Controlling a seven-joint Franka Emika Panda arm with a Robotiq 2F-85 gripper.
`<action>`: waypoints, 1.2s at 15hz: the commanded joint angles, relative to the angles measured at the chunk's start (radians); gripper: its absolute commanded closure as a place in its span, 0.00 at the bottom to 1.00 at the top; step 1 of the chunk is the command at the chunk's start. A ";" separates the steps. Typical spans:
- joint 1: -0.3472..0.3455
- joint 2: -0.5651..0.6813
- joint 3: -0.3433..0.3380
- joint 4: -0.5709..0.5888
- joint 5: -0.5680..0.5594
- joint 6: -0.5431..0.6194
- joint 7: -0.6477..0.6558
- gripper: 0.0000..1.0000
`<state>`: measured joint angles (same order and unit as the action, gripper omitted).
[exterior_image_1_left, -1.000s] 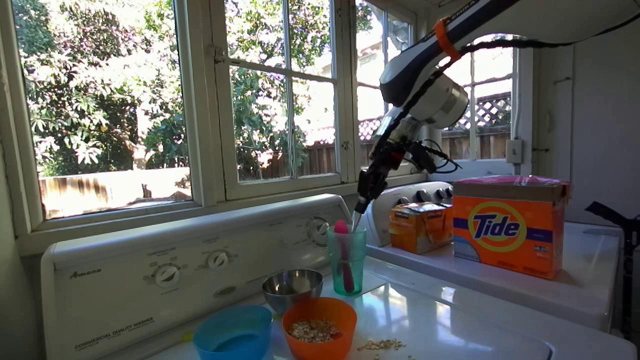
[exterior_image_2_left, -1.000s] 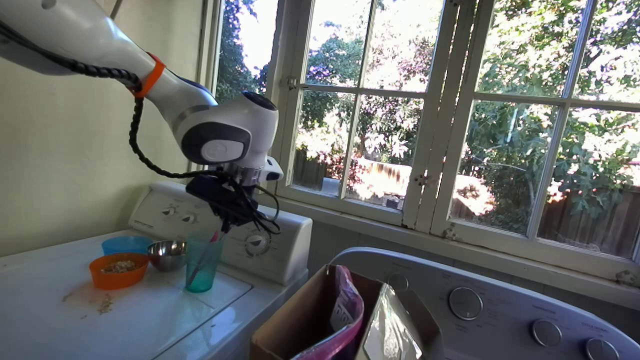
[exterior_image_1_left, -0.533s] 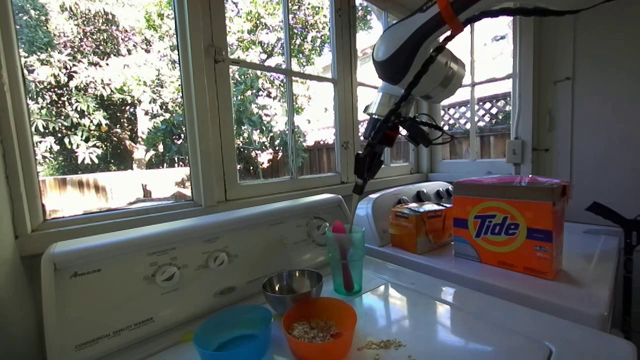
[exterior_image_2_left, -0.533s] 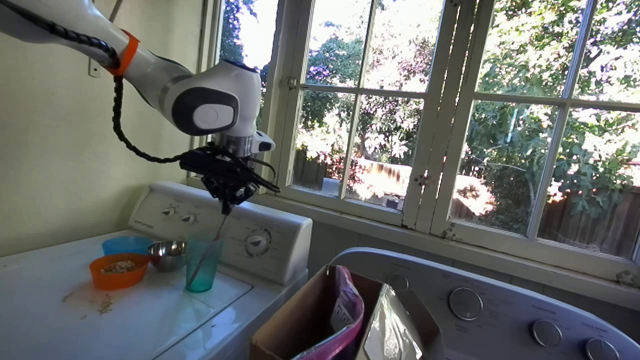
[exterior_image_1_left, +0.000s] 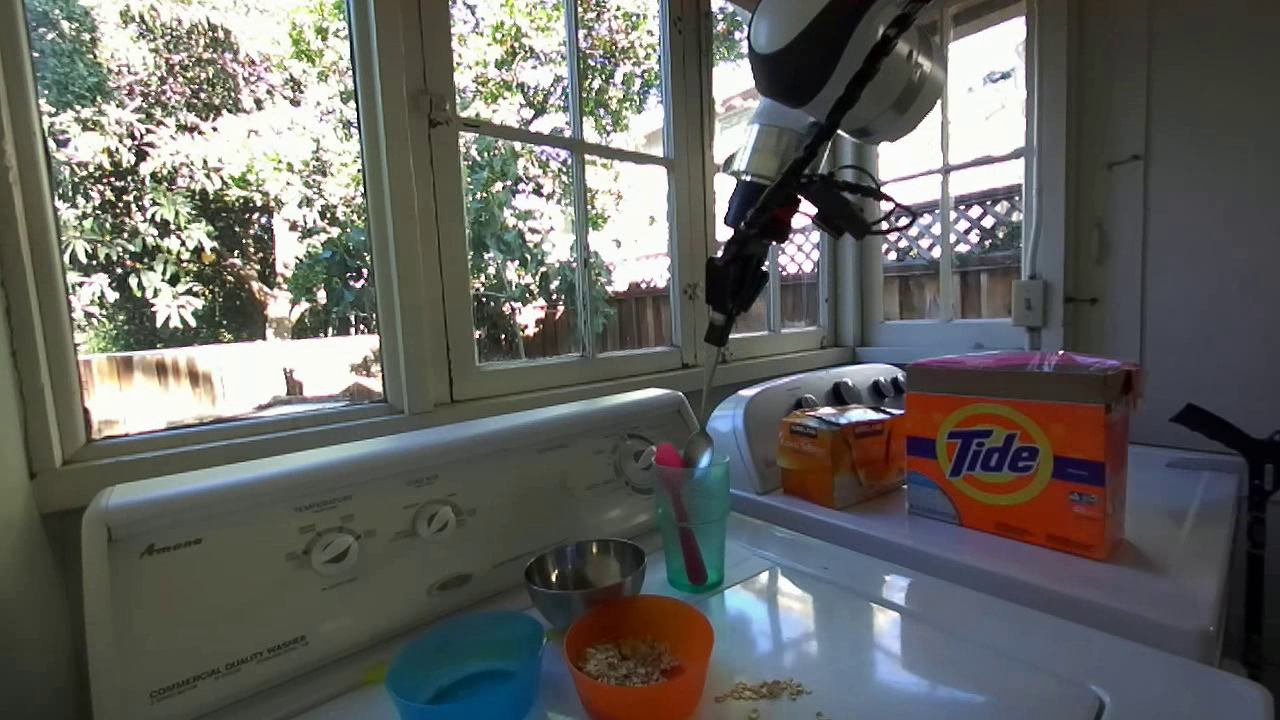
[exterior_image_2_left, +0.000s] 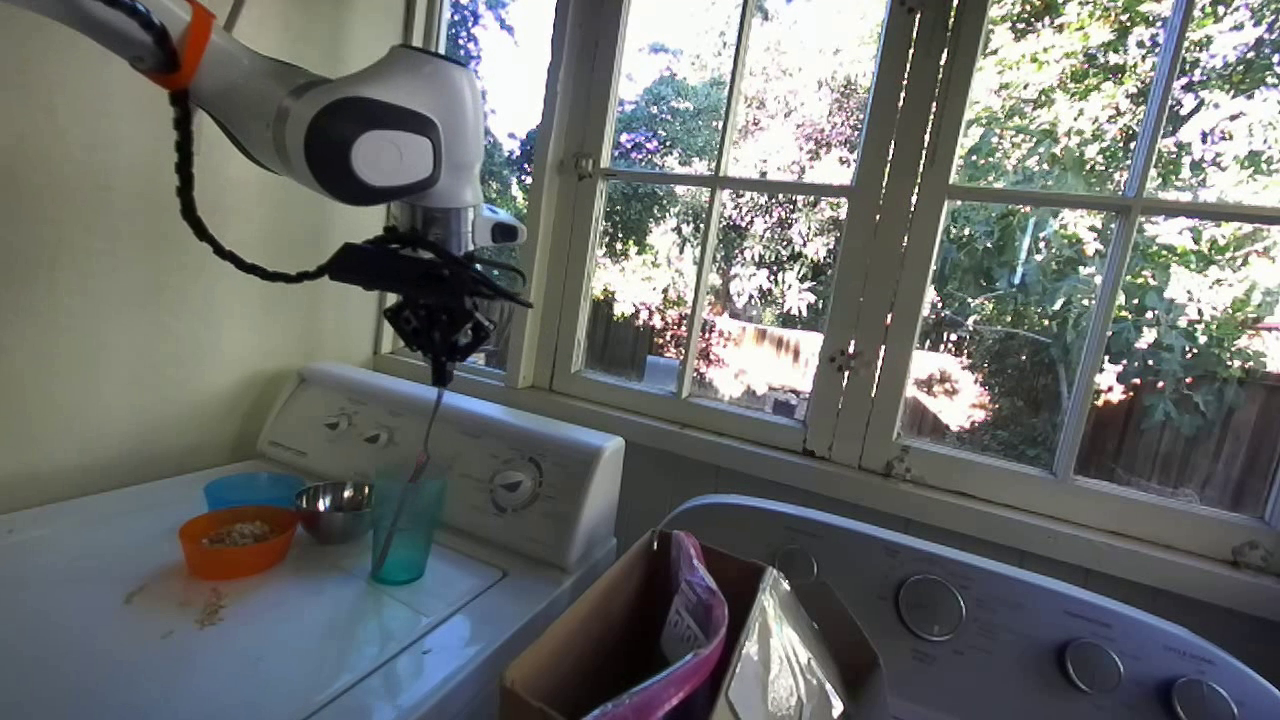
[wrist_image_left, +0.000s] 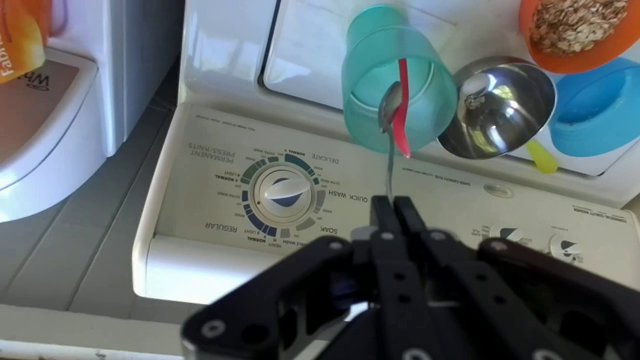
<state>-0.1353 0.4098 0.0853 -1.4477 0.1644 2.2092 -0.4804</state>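
My gripper (wrist_image_left: 393, 201) is shut on the thin handle of a metal spoon (wrist_image_left: 390, 167), high above the washer's control panel. The spoon hangs bowl-down, its bowl at the rim of a translucent teal cup (wrist_image_left: 365, 120); in an exterior view the spoon bowl (exterior_image_1_left: 699, 448) overlaps the cup's top edge. A pink-red utensil (exterior_image_1_left: 680, 505) leans inside the cup, close to the spoon. The cup stands upright on the washer top. Whether the spoon touches the cup or the pink utensil, I cannot tell.
Beside the cup sit a steel bowl (exterior_image_1_left: 585, 580), an orange bowl (exterior_image_1_left: 640, 690) with oats, and a blue bowl (exterior_image_1_left: 465, 665). Spilled oats (exterior_image_1_left: 765, 690) lie on the washer. A Tide box (exterior_image_1_left: 1010, 460) and a smaller orange box (exterior_image_1_left: 840, 455) occupy the neighbouring machine. Windows stand behind.
The arm and gripper have risen, drawing the spoon upward out of the teal cup, so its bowl now shows at the rim. The cup tilted slightly, then settled; the pink utensil stays inside.
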 joint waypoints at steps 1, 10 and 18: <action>0.079 -0.150 -0.036 -0.150 -0.096 0.050 0.167 0.99; 0.212 -0.463 -0.035 -0.483 -0.414 0.223 0.689 0.99; 0.158 -0.582 -0.038 -0.879 -0.346 0.693 0.903 0.99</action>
<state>0.0412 -0.1265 0.0471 -2.1662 -0.1791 2.7278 0.2915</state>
